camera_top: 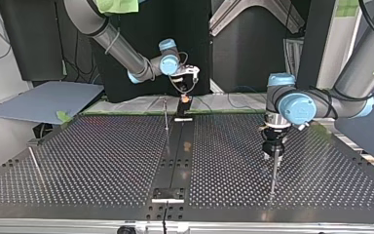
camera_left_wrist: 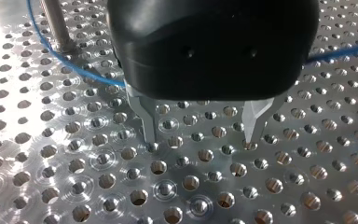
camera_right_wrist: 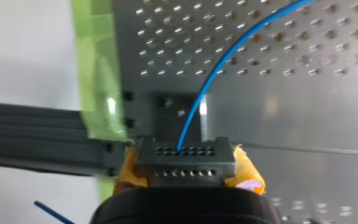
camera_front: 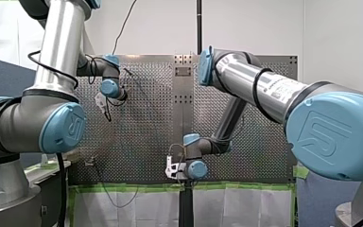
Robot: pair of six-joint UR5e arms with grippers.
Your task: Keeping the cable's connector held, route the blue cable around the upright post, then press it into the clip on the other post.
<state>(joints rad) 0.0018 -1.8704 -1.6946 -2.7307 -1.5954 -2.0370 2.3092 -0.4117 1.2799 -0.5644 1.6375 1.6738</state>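
My right gripper [camera_right_wrist: 185,173] is shut with its yellow pads [camera_right_wrist: 248,172] on a dark multi-hole connector [camera_right_wrist: 182,157]. The blue cable [camera_right_wrist: 208,79] leaves the connector and curves away over the perforated plate. In the top view this gripper [camera_top: 187,84] hangs above the plate's far edge. My left gripper [camera_left_wrist: 200,136] stands open, its metal fingertips [camera_left_wrist: 150,130] just above the plate with nothing between them. Behind it the blue cable [camera_left_wrist: 77,69] bends around the foot of an upright post [camera_left_wrist: 56,25]. In the top view my left gripper [camera_top: 272,146] hovers beside a thin post [camera_top: 274,170].
Another thin post [camera_top: 165,116] stands near the dark centre strip [camera_top: 175,156]. A slanted rod [camera_top: 36,165] rises at the top view's left. Green tape [camera_right_wrist: 95,70] lines the plate's edge beside the connector. A grey board [camera_top: 44,100] lies beyond the plate's far left corner.
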